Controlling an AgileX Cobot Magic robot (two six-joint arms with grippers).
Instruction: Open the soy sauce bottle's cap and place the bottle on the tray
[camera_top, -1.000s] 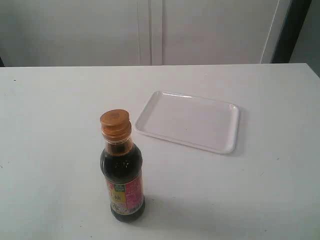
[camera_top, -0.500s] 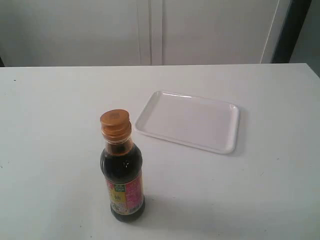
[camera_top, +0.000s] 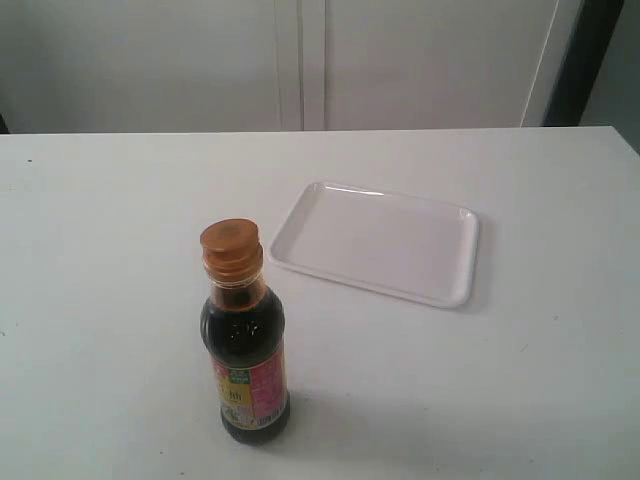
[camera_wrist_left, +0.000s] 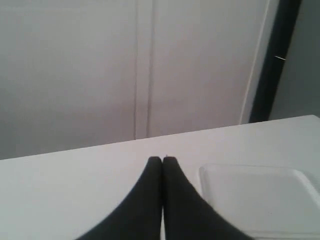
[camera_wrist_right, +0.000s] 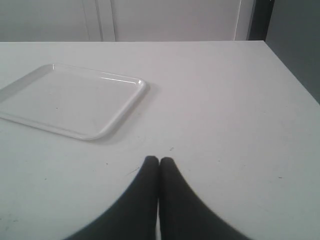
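Change: nothing has moved since the earlier frames.
Bottle: small clear soy sauce bottle (camera_top: 245, 345) of dark liquid stands upright on the white table (camera_top: 100, 250), near the flat white plastic tray (camera_top: 375, 243) but off it.
Cap: round orange-brown flip-top cap (camera_top: 231, 245) looks closed.
Left gripper (camera_wrist_left: 162, 160): fingers pressed together, empty.
Right gripper (camera_wrist_right: 159, 160): likewise closed, empty.
Advice: part both first; one steadies the body while the other lifts the lid's edge.

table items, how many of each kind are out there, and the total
soy sauce bottle, upright, with its orange-brown cap closed: 1
white tray, nothing on it: 1
total on the table: 2
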